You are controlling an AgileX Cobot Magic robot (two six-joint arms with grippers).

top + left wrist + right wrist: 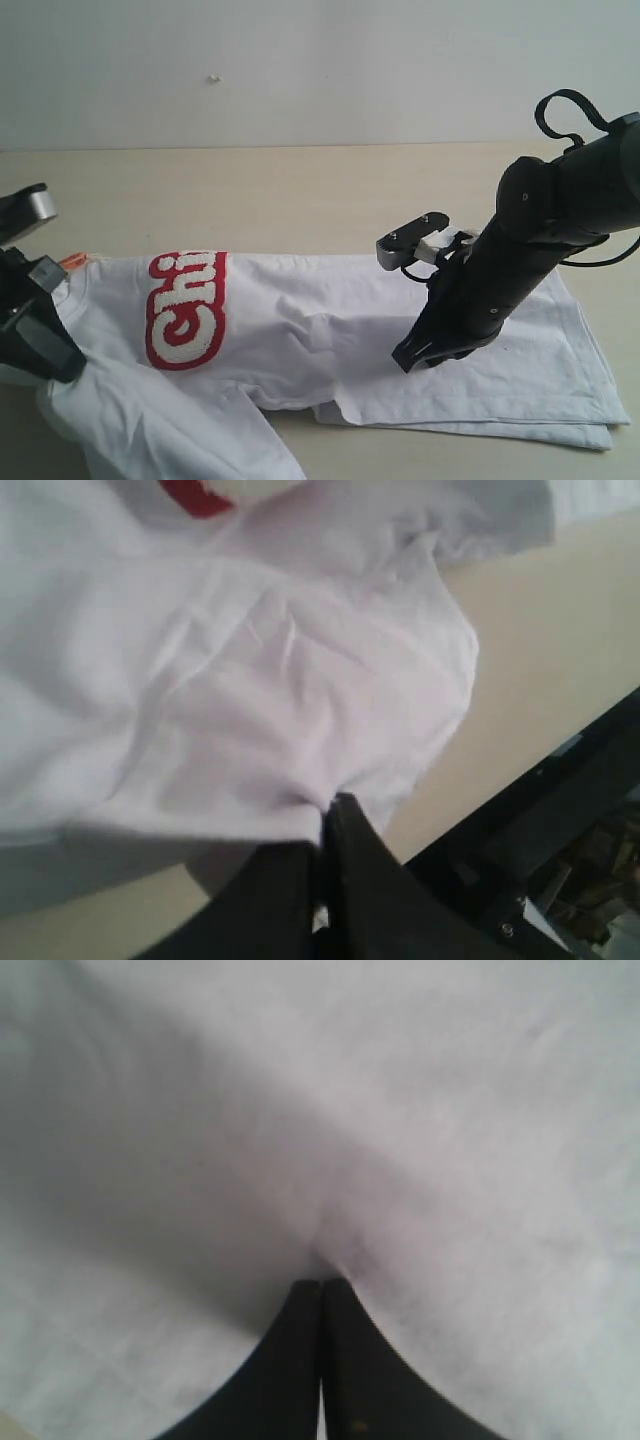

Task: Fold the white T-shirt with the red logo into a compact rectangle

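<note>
White T-shirt: long axis left-right on surface, red logo at left end.
Left fingers: pressed together on cloth near logo end.
Right fingers: pressed together on cloth toward hem.

Beige table; pale wall behind it.

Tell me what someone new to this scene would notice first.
The red logo with fuzzy white letters stands out, on the left part of the white T-shirt spread across the tan table. The black right tool pinches the cloth right of middle, and the left tool pinches the shirt's left end.
</note>
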